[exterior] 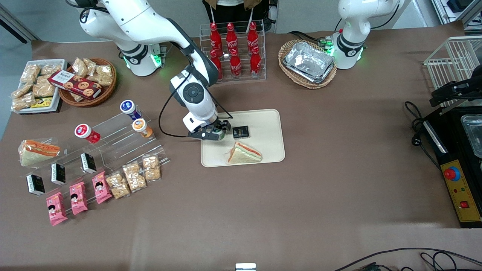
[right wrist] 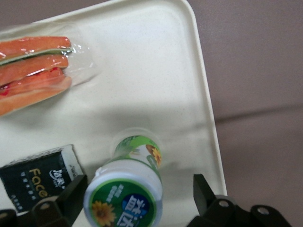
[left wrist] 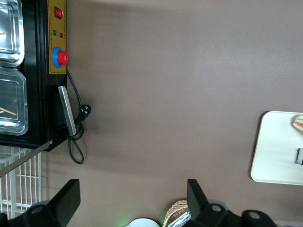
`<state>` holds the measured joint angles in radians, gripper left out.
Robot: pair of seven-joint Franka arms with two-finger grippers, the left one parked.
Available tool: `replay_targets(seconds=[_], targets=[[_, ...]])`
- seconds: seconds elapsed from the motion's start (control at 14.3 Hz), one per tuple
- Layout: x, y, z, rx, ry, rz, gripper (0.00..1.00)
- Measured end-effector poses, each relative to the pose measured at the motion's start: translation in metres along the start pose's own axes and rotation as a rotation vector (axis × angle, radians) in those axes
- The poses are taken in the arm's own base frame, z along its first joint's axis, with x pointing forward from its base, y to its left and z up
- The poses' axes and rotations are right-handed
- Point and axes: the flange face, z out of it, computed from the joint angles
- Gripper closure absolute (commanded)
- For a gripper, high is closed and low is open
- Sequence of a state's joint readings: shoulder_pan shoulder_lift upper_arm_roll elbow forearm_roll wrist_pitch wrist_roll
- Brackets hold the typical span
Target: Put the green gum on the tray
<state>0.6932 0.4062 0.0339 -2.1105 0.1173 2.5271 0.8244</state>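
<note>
While its two black fingers stand spread on either side of the bottle without visibly pressing it, the right arm's end effector hangs low over the edge of the tray that lies toward the working arm's end of the bench. Between those fingers stands the green gum, a small cylindrical bottle with a translucent green body and a round white-rimmed, green-labelled lid; its base rests upright on the tray surface, near the rim. The tray is a large flat cream-coloured rectangle with rounded corners and a low rim, sitting on the brown bench. Just beside the gum on the tray lies a small black packet with gold lettering, and nearer the front camera lies a triangular sandwich in clear wrap, also on the tray.

Farther toward the working arm's end stands a clear stepped display carrying a red-lidded bottle, an orange-lidded bottle and a blue-lidded bottle. Pink snack packets lie in a row on the display's front step. Farther from the camera than the tray, a clear rack holds red cola bottles, and a wicker basket holds crinkled silver foil trays.
</note>
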Motion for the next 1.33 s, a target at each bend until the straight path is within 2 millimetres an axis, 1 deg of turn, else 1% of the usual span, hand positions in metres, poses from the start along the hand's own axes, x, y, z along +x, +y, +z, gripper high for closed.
replay_targets(seconds=[0.21, 0.35, 0.42, 0.56, 0.7, 0.84, 0.91, 1.12, 1.19, 1.33], targets=[[0.001, 0.000, -0.001, 0.002, 0.002, 0.002, 0.01], [0.007, 0.001, -0.004, 0.008, 0.009, 0.011, 0.01], [0.013, 0.002, -0.010, 0.014, 0.016, 0.018, 0.01], [0.031, 0.010, -0.032, 0.012, 0.013, 0.029, 0.01], [0.052, 0.026, -0.066, 0.003, -0.002, 0.003, 0.01], [0.076, 0.053, -0.111, -0.004, -0.020, -0.036, 0.01], [0.087, 0.070, -0.137, -0.010, -0.038, -0.056, 0.01], [0.119, 0.132, -0.220, -0.013, -0.080, -0.105, 0.01], [0.126, 0.155, -0.244, -0.009, -0.089, -0.116, 0.01], [0.136, 0.200, -0.287, 0.002, -0.099, -0.150, 0.01]])
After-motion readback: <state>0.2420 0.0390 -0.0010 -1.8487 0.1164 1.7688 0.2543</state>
